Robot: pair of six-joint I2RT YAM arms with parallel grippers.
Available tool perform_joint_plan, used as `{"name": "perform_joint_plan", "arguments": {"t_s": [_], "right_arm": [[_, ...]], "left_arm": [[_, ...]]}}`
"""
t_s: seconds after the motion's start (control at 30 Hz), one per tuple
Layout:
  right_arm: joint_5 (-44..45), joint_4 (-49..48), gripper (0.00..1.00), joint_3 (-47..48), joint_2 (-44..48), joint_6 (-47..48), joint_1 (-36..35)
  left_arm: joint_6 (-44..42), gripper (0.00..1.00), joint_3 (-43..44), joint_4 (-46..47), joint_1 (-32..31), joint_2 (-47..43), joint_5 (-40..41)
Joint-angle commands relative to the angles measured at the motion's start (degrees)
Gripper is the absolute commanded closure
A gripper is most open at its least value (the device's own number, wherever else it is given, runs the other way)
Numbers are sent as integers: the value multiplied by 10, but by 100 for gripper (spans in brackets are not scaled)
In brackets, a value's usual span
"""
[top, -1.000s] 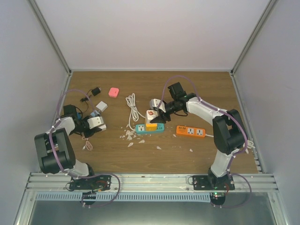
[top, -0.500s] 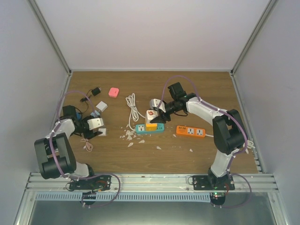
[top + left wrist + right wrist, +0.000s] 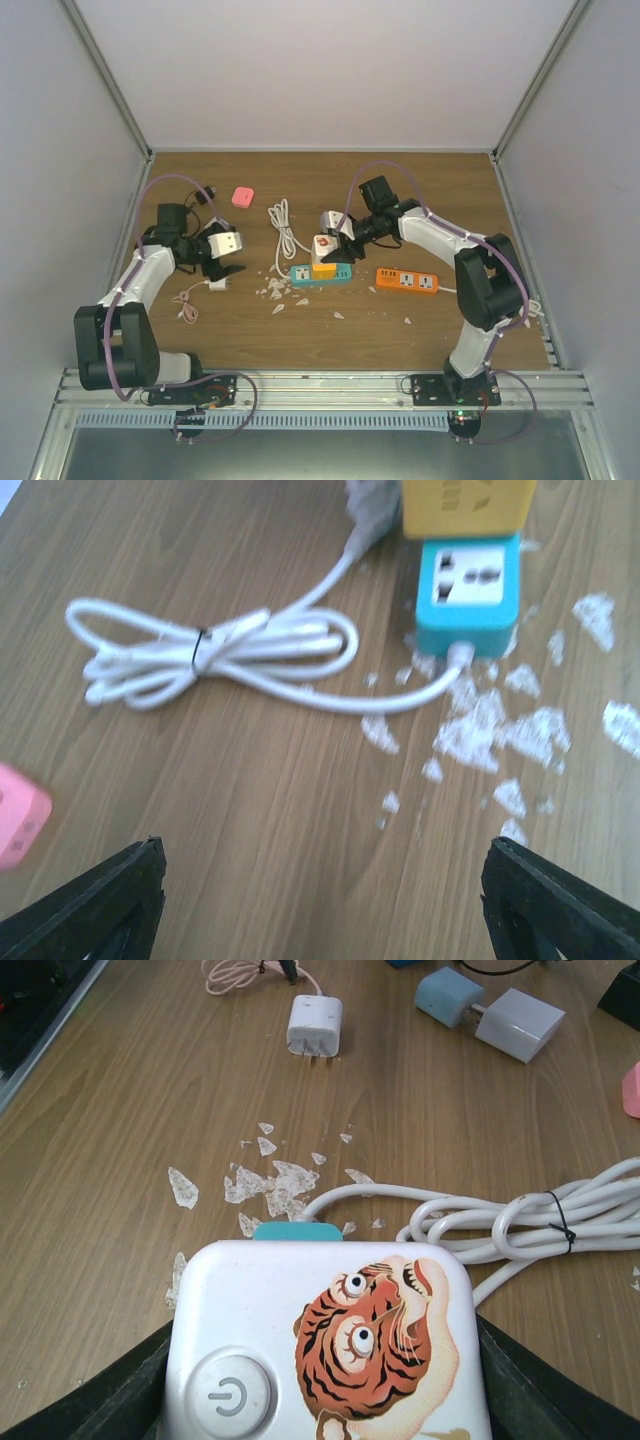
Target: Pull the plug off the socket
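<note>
The plug is a white block with a tiger picture and a round power button. In the top view the plug sits on a yellow adapter plugged into the teal socket strip. My right gripper is shut on the plug, one dark finger against each side. In the left wrist view the teal socket strip and yellow adapter lie ahead at the top. My left gripper is open over bare wood, nothing between its fingers, left of the strip.
A bundled white cable runs from the strip. White flakes litter the wood beside it. A small white charger on a pink cord lies below the left gripper. An orange strip is at the right, a pink block at the back.
My left gripper opened and let go of the small white charger, which now lies on the table. The left arm then swung back and right toward the strip. The right arm kept still.
</note>
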State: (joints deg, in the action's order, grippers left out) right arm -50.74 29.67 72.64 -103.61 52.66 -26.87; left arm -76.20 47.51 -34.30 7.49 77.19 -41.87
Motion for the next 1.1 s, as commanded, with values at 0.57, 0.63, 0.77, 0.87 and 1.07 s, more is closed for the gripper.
{"name": "perform_joint_plan", "arguments": {"t_s": [0.57,0.63,0.77,0.87,1.07], "right_arm": [[-115,1,0,-87,57,-3,96],[-130,-16,0,-108,65,-5,110],[-136,-130,0,-183,105,-62,113],[-132,-205,0,-218,130,-108,112],[-101,-304,0,-260,136,-166,99]], "left_arm": [[228,1,108,78,-244,73,-66],[236,1,123,81,-265,84,-65],[263,1,147,98,-293,110,-50],[277,1,162,109,-308,129,-39],[280,2,182,113,-328,153,-29]]}}
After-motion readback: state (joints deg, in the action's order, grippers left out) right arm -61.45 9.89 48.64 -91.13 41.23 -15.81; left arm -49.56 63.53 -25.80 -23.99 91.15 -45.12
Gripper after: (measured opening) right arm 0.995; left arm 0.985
